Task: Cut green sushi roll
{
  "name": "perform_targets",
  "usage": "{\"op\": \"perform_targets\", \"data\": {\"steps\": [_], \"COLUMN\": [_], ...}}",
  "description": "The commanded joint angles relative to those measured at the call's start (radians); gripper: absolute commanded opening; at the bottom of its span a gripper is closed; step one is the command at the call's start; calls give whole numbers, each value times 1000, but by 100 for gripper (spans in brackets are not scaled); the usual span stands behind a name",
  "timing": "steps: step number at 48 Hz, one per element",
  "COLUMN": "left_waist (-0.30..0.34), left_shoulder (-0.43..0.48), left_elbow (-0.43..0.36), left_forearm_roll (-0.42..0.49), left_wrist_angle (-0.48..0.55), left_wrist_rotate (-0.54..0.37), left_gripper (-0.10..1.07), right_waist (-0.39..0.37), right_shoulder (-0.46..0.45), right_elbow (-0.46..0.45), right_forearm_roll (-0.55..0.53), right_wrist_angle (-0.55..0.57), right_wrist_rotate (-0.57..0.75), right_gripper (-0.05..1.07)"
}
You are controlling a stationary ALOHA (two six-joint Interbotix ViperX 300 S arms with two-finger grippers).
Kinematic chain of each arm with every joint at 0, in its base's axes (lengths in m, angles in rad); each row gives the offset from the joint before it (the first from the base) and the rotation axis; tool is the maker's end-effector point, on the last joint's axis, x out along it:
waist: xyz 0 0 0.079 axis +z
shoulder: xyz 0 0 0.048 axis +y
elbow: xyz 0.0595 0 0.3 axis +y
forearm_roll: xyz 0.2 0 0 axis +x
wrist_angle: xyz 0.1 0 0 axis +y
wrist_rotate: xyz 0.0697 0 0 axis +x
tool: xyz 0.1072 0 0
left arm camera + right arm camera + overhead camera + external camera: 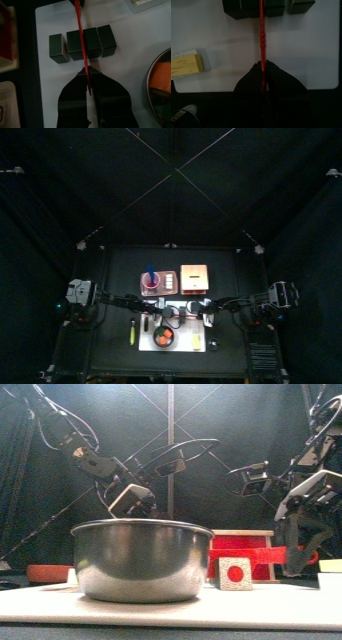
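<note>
Nearest to me, my left gripper (87, 73) is clenched on a red blade (81, 35) that runs straight out over the green sushi roll (92, 42). The roll lies on the white surface (133, 30) just beyond the jaws. My right gripper (262, 67) is likewise clenched on a thin red tool (260, 30) that reaches toward the same dark blocks. I cannot tell whether it is the same blade. I judge the cutting partly done. One end piece (58, 47) already lies a little apart from the rest, and three blocks stay pressed together with seams between them. The blade lies along one of those seams, so that cut, and perhaps another, seems left; I cannot tell whether the seams go right through. Seen from above, the metal pot (140, 559) sits at about 7 o'clock from where my grippers meet and holds something orange (162, 75). A yellow block (186, 65) lies off to one side. Farther off, at 12 o'clock, stand a tray with a cup and a wooden box (197, 276), contents unclear.
</note>
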Motion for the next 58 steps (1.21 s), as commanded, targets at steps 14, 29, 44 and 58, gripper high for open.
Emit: {"op": "perform_targets", "data": {"steps": [14, 29, 44, 58], "left_waist": [-12, -11, 5, 46], "left_shoulder": [-23, -72, -179, -241], "left_elbow": [67, 58, 43, 26], "left_forearm_roll": [2, 18, 72, 87], "left_wrist_angle": [78, 89, 89, 77], "left_wrist_rotate": [2, 8, 6, 3], "left_gripper": [37, 37, 38, 43], "right_waist": [44, 43, 6, -48], "right_shoulder": [-3, -54, -176, -302], "right_elbow": [14, -5, -20, -25], "right_forearm_roll": [9, -37, -110, -150], "right_wrist_angle": [26, 37, 75, 123], "right_wrist_rotate": [5, 5, 6, 5], "right_gripper": [32, 32, 32, 32]}}
